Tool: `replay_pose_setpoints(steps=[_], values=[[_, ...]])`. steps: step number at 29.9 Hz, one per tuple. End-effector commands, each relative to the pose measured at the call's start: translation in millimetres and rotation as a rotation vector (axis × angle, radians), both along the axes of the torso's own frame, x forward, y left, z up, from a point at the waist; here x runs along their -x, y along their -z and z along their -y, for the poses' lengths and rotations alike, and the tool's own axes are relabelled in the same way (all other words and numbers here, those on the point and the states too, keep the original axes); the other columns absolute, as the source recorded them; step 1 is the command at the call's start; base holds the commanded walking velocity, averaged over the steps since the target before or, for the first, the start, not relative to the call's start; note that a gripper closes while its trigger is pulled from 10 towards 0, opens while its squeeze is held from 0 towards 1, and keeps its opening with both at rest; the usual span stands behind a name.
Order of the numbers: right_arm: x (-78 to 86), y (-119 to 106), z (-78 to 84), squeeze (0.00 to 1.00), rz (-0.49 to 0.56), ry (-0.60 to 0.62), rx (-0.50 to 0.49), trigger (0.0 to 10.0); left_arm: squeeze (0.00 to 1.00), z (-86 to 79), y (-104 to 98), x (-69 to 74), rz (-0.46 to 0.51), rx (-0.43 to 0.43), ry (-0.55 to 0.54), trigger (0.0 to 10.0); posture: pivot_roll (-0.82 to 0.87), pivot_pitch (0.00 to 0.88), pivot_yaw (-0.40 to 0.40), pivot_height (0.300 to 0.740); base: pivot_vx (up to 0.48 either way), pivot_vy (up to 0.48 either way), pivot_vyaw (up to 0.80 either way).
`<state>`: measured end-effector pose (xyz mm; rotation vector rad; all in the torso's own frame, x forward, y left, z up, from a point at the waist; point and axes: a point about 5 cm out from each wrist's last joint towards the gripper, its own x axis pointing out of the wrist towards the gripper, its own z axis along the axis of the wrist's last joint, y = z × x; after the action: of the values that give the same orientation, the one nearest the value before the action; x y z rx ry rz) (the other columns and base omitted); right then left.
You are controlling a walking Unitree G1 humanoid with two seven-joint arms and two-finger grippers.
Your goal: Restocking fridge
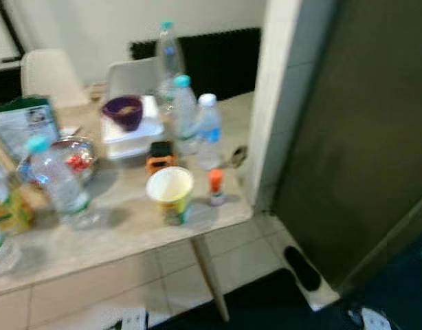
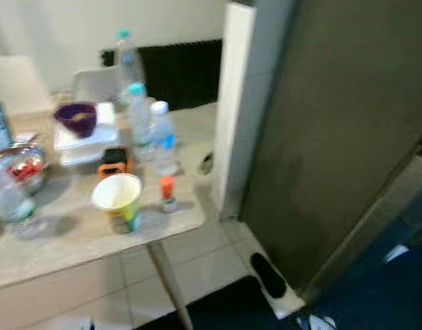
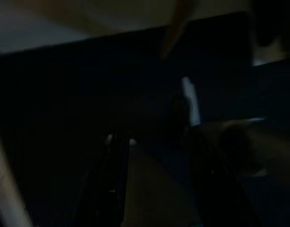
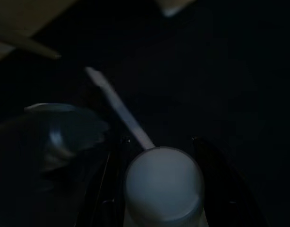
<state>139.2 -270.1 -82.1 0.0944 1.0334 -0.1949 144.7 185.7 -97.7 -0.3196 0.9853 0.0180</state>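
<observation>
On the marble table (image 1: pixel 115 237) stand several clear water bottles with blue caps; two (image 1: pixel 185 113) (image 1: pixel 208 130) are near the right edge, one (image 1: pixel 56 175) is at the left. A yellow paper cup (image 1: pixel 171 192) and a small orange-capped bottle (image 1: pixel 216 187) stand at the front. The dark fridge door (image 1: pixel 348 137) rises on the right. In the dim right wrist view, my right gripper (image 4: pixel 160 142) is shut on a white-capped container (image 4: pixel 164 184). In the left wrist view, my left gripper (image 3: pixel 157 137) hangs open in the dark with something tan between its fingers.
A purple bowl (image 1: pixel 124 111) sits on a white box (image 1: pixel 132 137); a metal bowl with red bits (image 1: pixel 77 157) and a green carton (image 1: pixel 24 124) are further left. A white pillar (image 1: pixel 276 96) stands between table and fridge. Pale chairs (image 1: pixel 49 75) stand behind; the floor is tiled.
</observation>
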Motion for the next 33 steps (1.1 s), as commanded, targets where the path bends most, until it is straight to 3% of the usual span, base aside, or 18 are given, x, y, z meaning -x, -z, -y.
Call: replay_pose_setpoints(steps=[1,9,33], values=[[-0.7,1.0,-3.8,0.0,0.006,0.0,-0.007,10.0,0.0,0.4,4.3,11.3,-0.039,0.0,0.005,10.0,-0.02,0.058,-0.001,0.74,0.0,0.0,-0.71],[-3.0,0.5,-5.3,0.0,0.016,-0.003,-0.013,10.0,0.0,0.6,4.7,12.4,-0.047,-0.002,0.013,10.0,-0.02,0.058,-0.001,0.74,0.0,-0.105,-0.09],[-5.8,-0.5,-6.3,0.0,0.03,-0.011,-0.023,10.0,0.0,5.8,5.1,12.4,-0.047,0.024,0.027,10.0,-0.03,0.059,-0.003,0.74,0.0,-0.412,0.0]])
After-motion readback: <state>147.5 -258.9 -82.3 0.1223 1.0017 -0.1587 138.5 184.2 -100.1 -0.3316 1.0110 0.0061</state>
